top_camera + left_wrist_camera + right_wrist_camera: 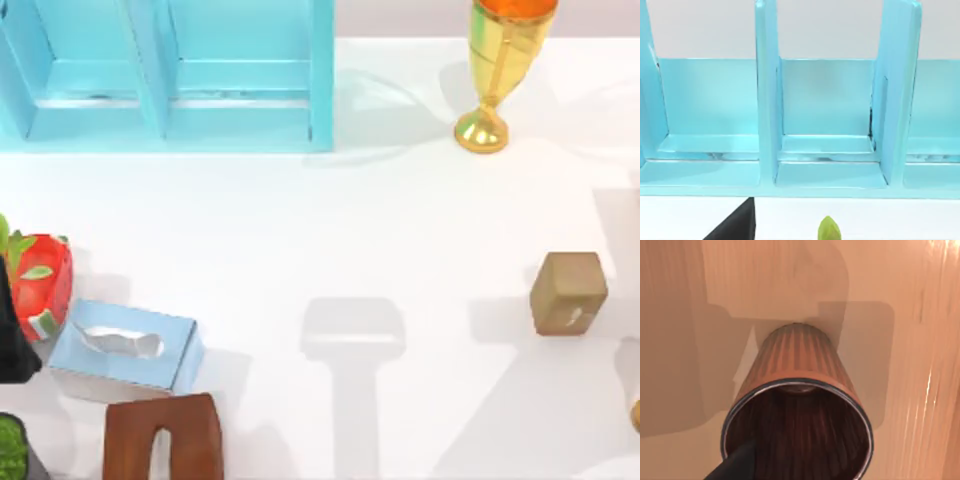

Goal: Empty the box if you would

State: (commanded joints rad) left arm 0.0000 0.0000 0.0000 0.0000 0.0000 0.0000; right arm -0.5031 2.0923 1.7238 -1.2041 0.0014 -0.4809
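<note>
The tissue box [125,350], light blue with a tissue poking from its slot, lies on the white table [330,240] near the left edge. Just beside it stand a red strawberry-print container [42,285] and a brown wooden holder [165,438]. A blue shelf unit [170,75] spans the far left; a gold goblet [495,70] and a brown block [568,292] sit to the right. A dark part of the left arm [12,330] shows at the left edge; whether either gripper is open or closed cannot be told.

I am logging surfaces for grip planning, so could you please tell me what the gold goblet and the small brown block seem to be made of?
The gold goblet looks like polished metal or metallic plastic: bright highlights run down its stem and foot. The small brown block looks matte, perhaps cardboard or wood, with flat dull faces and no glints.
</note>
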